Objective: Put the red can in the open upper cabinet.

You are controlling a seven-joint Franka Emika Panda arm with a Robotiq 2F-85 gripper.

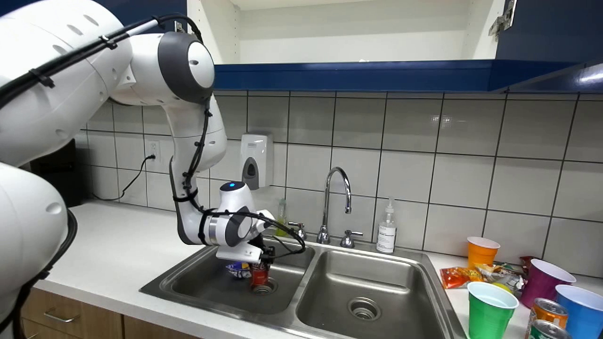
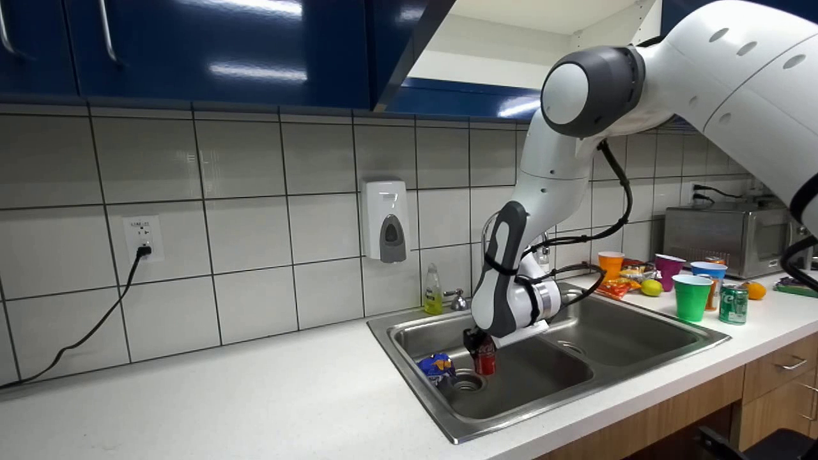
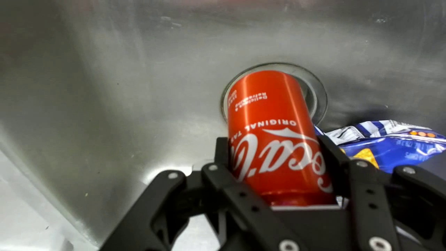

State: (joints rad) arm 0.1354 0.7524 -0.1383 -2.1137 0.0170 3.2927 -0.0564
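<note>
The gripper (image 3: 276,150) is pinching the red Coca-Cola can (image 3: 277,130) inside a steel sink basin (image 1: 216,285), where a blue chip bag (image 3: 392,148) is lying near it; overhead, the blue-doored upper cabinet (image 1: 353,33) is standing open.

Ancillary items in my field of view

In the double-basin sink (image 1: 395,310), I observe one blue snack bag (image 3: 390,150) just beside a drain (image 2: 468,382). At the sink's rear edge, I locate the faucet (image 1: 326,202) and a pump bottle (image 1: 387,233). On the counter (image 2: 223,396), I identify an orange cup (image 2: 611,264), a purple cup (image 2: 668,271), a blue cup (image 1: 584,313), a green cup (image 1: 491,313) and, near it, a green can (image 2: 733,305).
</note>
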